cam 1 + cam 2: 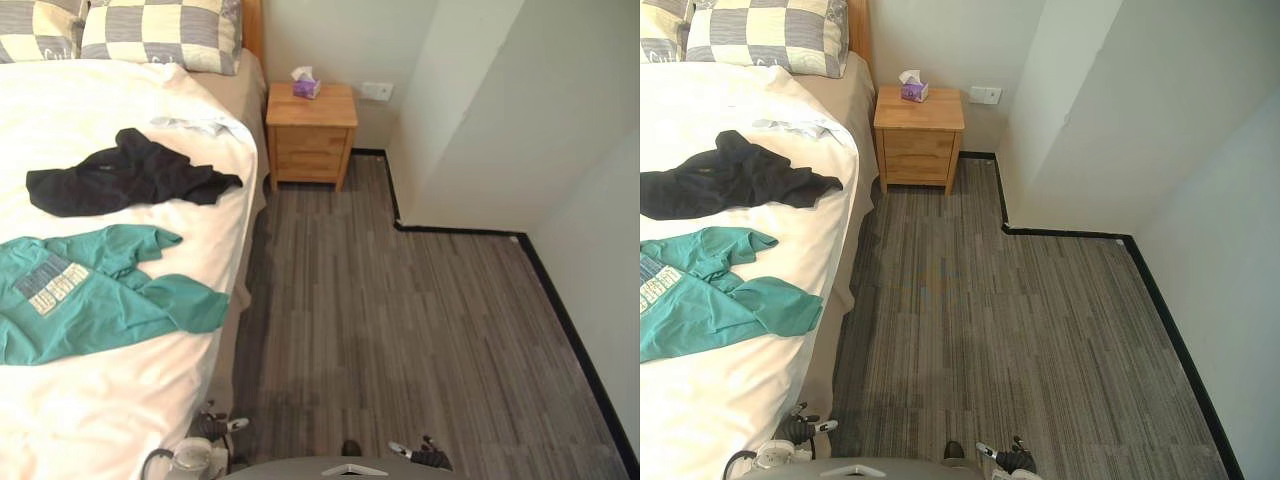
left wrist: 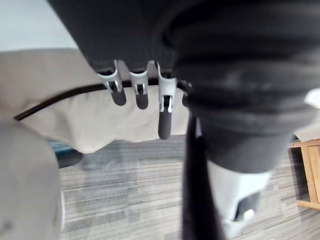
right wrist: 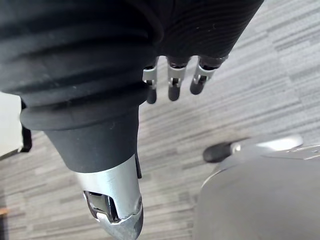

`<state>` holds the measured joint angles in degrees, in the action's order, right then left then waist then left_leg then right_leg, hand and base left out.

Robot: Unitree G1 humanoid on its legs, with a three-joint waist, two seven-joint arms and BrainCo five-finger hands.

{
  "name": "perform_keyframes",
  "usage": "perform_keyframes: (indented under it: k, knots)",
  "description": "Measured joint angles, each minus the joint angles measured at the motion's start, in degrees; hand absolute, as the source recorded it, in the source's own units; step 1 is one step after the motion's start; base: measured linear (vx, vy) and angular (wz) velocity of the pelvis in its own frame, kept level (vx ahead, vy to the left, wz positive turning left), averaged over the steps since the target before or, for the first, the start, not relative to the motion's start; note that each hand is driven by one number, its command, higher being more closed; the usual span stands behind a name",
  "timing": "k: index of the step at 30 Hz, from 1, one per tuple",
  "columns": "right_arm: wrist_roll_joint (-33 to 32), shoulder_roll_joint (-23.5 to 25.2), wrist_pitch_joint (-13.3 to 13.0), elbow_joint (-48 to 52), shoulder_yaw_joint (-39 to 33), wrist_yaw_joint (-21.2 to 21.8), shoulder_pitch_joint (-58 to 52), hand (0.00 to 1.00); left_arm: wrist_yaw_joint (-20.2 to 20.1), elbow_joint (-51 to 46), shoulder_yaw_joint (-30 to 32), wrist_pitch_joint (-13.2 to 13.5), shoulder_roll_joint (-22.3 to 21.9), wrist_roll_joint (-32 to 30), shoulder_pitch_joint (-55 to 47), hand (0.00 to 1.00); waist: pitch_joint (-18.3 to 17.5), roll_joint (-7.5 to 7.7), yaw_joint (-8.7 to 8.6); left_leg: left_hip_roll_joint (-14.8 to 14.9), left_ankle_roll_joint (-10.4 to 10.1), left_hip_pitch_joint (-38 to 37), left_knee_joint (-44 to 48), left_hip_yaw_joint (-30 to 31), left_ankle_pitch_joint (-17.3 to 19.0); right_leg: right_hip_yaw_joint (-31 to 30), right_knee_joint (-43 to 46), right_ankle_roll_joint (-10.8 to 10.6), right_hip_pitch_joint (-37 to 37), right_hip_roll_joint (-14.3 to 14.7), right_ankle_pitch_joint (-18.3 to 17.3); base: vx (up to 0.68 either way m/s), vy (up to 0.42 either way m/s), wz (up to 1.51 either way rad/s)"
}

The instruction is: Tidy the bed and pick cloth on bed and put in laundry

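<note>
Black cloth (image 1: 120, 178): crumpled, lying on the white cover of the bed (image 1: 120, 400), towards the far part, close to the right edge.
Teal T-shirt (image 1: 90, 290): spread loosely on the same cover, nearer than the black cloth and apart from it; one sleeve reaches towards the right edge.
Checked pillows (image 1: 160, 35): at the far end, against the headboard.
Wooden nightstand (image 1: 310, 135): just right of the bed's head, against the far wall; a tissue box (image 1: 305, 85) stands on top.
Left hand (image 2: 165, 115): hanging low beside the bed's near right side, fingers relaxed and straight, grasping nothing.
Right hand (image 3: 174, 85): hanging over the grey plank floor (image 1: 400, 320), fingers released, empty.
</note>
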<state>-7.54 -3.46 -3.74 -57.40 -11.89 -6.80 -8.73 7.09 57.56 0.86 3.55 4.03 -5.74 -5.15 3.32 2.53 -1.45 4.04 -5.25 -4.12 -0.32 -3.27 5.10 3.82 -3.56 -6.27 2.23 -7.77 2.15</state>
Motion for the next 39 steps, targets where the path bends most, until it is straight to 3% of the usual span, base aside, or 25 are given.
perform_keyframes:
  k: [7, 9, 10, 12, 13, 14, 15, 16, 17, 18, 20, 21, 22, 23, 25, 27, 29, 30, 31, 33, 35, 36, 37, 38, 39]
  knots:
    - [0.0, -0.5, 0.0, 0.1, 0.0, 0.1, 0.1, 0.00, 0.1, -0.1, -1.1, 0.0, 0.0, 1.1, 1.2, 0.00, 0.4, -0.27, -0.50, 0.4, 0.0, 0.1, 0.5, -1.0, 0.7, 0.1, 0.3, 0.1, -0.2, 0.1, -0.4, 0.00, 0.000, -0.02]
    - [0.0, -1.4, 0.0, 0.2, 0.1, 0.2, 0.4, 0.00, 0.1, -1.0, -0.8, 0.0, -0.2, 1.2, 1.5, 0.00, 1.9, -2.05, -0.49, 3.9, -1.8, 3.5, 10.4, -2.6, 6.4, 0.0, 3.7, 3.0, -1.8, 2.1, -4.2, -0.03, -0.034, -0.35]
    - [0.0, -1.6, 0.0, 0.2, 0.6, 0.2, 0.5, 0.00, 0.1, -1.3, -0.7, 0.0, -0.1, 1.2, 1.4, 0.00, 2.1, -2.27, -0.28, 4.9, -2.3, 4.8, 14.5, -3.2, 7.5, -0.1, 4.5, 3.8, -1.9, 2.8, -5.2, -0.03, -0.042, -0.57]
    - [0.0, -1.7, -0.1, 0.3, 2.2, 0.1, 0.5, 0.00, 0.3, -4.2, 2.8, 0.0, -0.7, 1.3, 1.2, 0.00, 3.1, -2.18, 0.84, 8.7, -4.5, 12.9, 35.1, -4.2, 5.1, -1.7, 4.6, 3.2, -1.8, 4.7, -6.0, 0.03, -0.088, -0.88]
    - [0.1, -1.9, -0.1, 0.4, 2.5, 0.1, 0.6, 0.00, 0.4, -4.6, 3.3, 0.0, -0.8, 1.7, 1.2, 0.00, 3.3, -2.54, 1.02, 9.4, -5.5, 14.1, 37.9, -3.9, 3.8, -2.1, 4.8, 3.6, -1.8, 5.2, -5.8, 0.11, -0.138, -1.01]
    - [0.2, -2.1, -0.3, 0.4, 3.0, 0.0, 0.6, 0.00, 0.6, -4.7, 3.4, 0.2, -0.6, 2.3, 1.0, 0.00, 3.7, -2.68, 1.11, 9.6, -7.1, 16.4, 42.9, -2.6, 0.1, -4.6, 5.4, 4.3, -2.2, 5.5, -5.5, 0.18, -0.054, -0.80]
    - [0.3, -2.2, -0.2, 0.3, 3.2, 0.0, 1.3, 0.00, 0.8, -4.6, 3.4, 0.4, -0.9, 2.8, 1.2, 0.00, 4.4, -1.72, 1.18, 8.8, -6.9, 18.2, 44.7, -2.5, 2.6, -7.0, 5.5, 4.6, -2.3, 4.5, -5.5, 0.18, 0.019, -0.79]
    - [0.4, -2.4, 0.1, 0.3, 3.2, -0.1, 2.1, 0.00, 0.8, -4.7, 3.2, 0.6, -1.4, 3.4, 1.6, 0.00, 5.1, -1.56, 0.97, 5.2, -3.8, 18.5, 40.0, -3.2, 9.1, -8.5, 5.4, 4.7, -2.5, 2.9, -5.6, 0.16, 0.060, -0.52]
    - [0.7, -2.5, 0.2, 0.3, 3.0, -0.1, 2.7, 0.00, 0.8, -4.8, 2.9, 0.9, -1.6, 3.4, 1.8, 0.00, 5.8, -1.69, 0.86, 3.1, -1.9, 19.0, 36.5, -3.5, 10.2, -9.1, 5.1, 4.6, -2.6, 2.0, -5.7, 0.18, 0.057, -0.41]
    - [1.2, -3.5, 0.2, 0.3, 2.7, 0.0, 4.3, 0.00, 0.9, -5.2, 2.4, 1.3, -2.2, 3.4, 2.0, 0.00, 7.4, -2.89, 0.85, -1.1, 0.8, 20.8, 27.5, -5.2, 9.4, -10.9, 4.2, 4.4, -2.7, 0.4, -6.2, 0.17, 0.065, -0.27]
    - [1.3, -4.6, 0.1, 0.3, 2.6, 0.0, 5.7, 0.00, 1.0, -5.4, 2.5, 1.4, -2.6, 3.9, 1.8, 0.00, 8.3, -4.69, 1.08, -2.8, 1.7, 22.9, 16.5, -6.3, 3.7, -11.3, 3.4, 4.0, -2.5, -0.1, -6.9, 0.23, 0.137, -0.24]
    - [1.4, -5.1, 0.1, 0.4, 2.7, -0.1, 6.0, 0.00, 1.0, -6.6, 2.5, 1.6, -2.7, 4.6, 1.5, 0.00, 8.9, -6.08, 1.54, -2.1, 0.9, 24.2, 9.2, -6.3, -0.5, -11.3, 3.1, 2.6, -2.0, 0.3, -7.8, 0.35, 0.227, -0.36]
    - [1.8, -4.7, 0.0, 0.8, 3.0, -0.2, 6.5, 0.00, 1.0, -7.2, 2.6, 1.6, -2.6, 4.6, 1.1, 0.00, 9.0, -6.38, 2.02, -1.0, 1.7, 24.7, 8.9, -7.4, -6.3, -11.5, 3.2, 1.9, -1.0, 0.5, -9.2, 0.45, 0.249, -0.37]
    - [2.7, -4.0, -0.1, 1.2, 3.5, -0.2, 6.5, 0.00, 1.1, -7.4, 2.7, 1.6, -2.4, 4.7, 1.2, 0.00, 9.2, -5.66, 2.12, -1.4, 4.1, 23.9, 9.7, -8.5, -8.1, -11.5, 3.3, 2.3, 0.1, -0.4, -10.3, 0.42, 0.195, -0.28]
    - [3.5, -1.4, -0.6, 2.4, 4.1, 0.0, 6.1, 0.00, 1.3, -8.0, 3.5, 2.2, -2.0, 4.7, 1.2, 0.00, 9.0, -3.11, 2.05, -2.6, 7.0, 24.1, 13.6, -9.5, -4.0, -9.9, 6.3, 2.3, 0.2, -1.4, -10.2, 0.36, 0.112, -0.11]
    - [4.2, 0.7, -1.3, 2.8, 4.4, 0.0, 5.4, 0.00, 1.4, -7.8, 4.8, 2.2, -1.4, 5.1, 1.1, 0.00, 8.0, -0.77, 2.62, -3.2, 8.6, 22.5, 15.1, -11.0, -1.7, -9.8, 11.6, 0.2, -1.2, -2.1, -8.9, 0.52, 0.134, -0.20]
    - [5.4, 0.8, -1.6, 3.1, 4.5, 0.1, 5.0, 0.00, 1.6, -7.3, 5.2, 1.9, -1.3, 5.1, 0.9, 0.00, 7.8, -0.25, 2.87, -3.5, 8.8, 18.6, 14.3, -11.2, 1.2, -11.0, 22.4, -6.1, -4.3, -1.8, -7.8, 0.46, 0.152, -0.23]
    - [5.3, 1.1, -1.9, 5.0, 4.3, 0.1, 4.2, 0.00, 2.0, -7.2, 5.2, 1.5, -1.0, 5.1, 0.6, 0.00, 7.8, 0.11, 2.52, -4.4, 8.8, 15.4, 13.1, -10.7, 3.4, -14.0, 34.6, -10.5, -8.1, -1.1, -5.6, 0.43, 0.158, 0.22]
    - [5.2, 1.7, -2.6, 7.2, 4.2, 0.2, 3.4, 0.00, 2.2, -7.0, 5.1, 1.2, -0.5, 5.1, -0.2, 0.00, 8.0, 0.00, 1.06, -5.4, 9.0, 12.1, 12.6, -9.0, 5.2, -15.6, 47.9, -10.9, -12.7, 0.1, -1.9, 0.54, 0.142, 0.45]
    - [5.2, 2.0, -3.1, 10.0, 3.7, 0.4, 2.1, 0.00, 2.4, -6.9, 4.3, 0.8, -0.6, 5.5, -0.7, 0.00, 8.0, 0.79, -0.39, -6.8, 10.4, 7.3, 12.1, -5.0, 8.1, -11.6, 61.6, -10.0, -17.3, 0.1, -4.3, 0.48, 0.047, 0.98]
    - [5.3, 1.8, -3.6, 12.2, 2.6, 0.3, 1.1, 0.00, 2.8, -6.9, 3.4, 0.8, -0.8, 5.6, -0.3, 0.00, 8.2, 0.38, -1.13, -6.6, 10.7, 3.3, 11.8, -0.2, 10.6, -4.4, 64.4, -5.6, -21.5, 0.0, -9.2, 0.58, -0.049, 1.29]
    - [5.2, 1.4, -3.7, 12.5, 2.2, 0.1, 1.0, 0.00, 3.1, -6.5, 3.6, 0.8, -1.1, 5.6, -0.2, 0.00, 8.5, 0.29, -1.60, -6.0, 10.7, 0.3, 11.2, 2.1, 11.8, -1.2, 61.8, -1.8, -24.1, 0.3, -13.4, 0.57, -0.091, 1.15]
    - [5.2, 0.8, -3.6, 12.4, 2.2, 0.1, 1.0, 0.00, 3.2, -6.3, 3.6, 0.8, -1.3, 5.7, -0.1, 0.00, 8.6, -0.04, -1.91, -5.4, 10.3, -1.3, 10.9, 3.4, 12.4, -0.2, 59.1, -1.0, -25.4, 0.8, -14.8, 0.76, -0.172, 1.32]
    - [5.4, -0.7, -3.4, 11.9, 2.5, 0.1, 0.5, 0.00, 3.7, -6.3, 3.7, 0.8, -2.8, 5.7, 0.4, 0.00, 9.1, -2.20, -2.68, -2.5, 9.8, -5.4, 9.3, 5.5, 14.1, 1.8, 47.3, 1.1, -29.2, 2.6, -15.5, 0.67, -0.164, 1.00]
    - [5.5, -1.1, -3.3, 11.5, 2.6, 0.0, 0.2, 0.00, 3.8, -6.3, 3.5, 0.8, -3.2, 5.7, 0.8, 0.00, 9.2, -2.71, -2.74, -1.7, 9.7, -6.3, 8.7, 5.8, 14.1, 1.6, 42.4, 1.7, -30.6, 2.9, -14.5, 0.69, -0.179, 1.11]
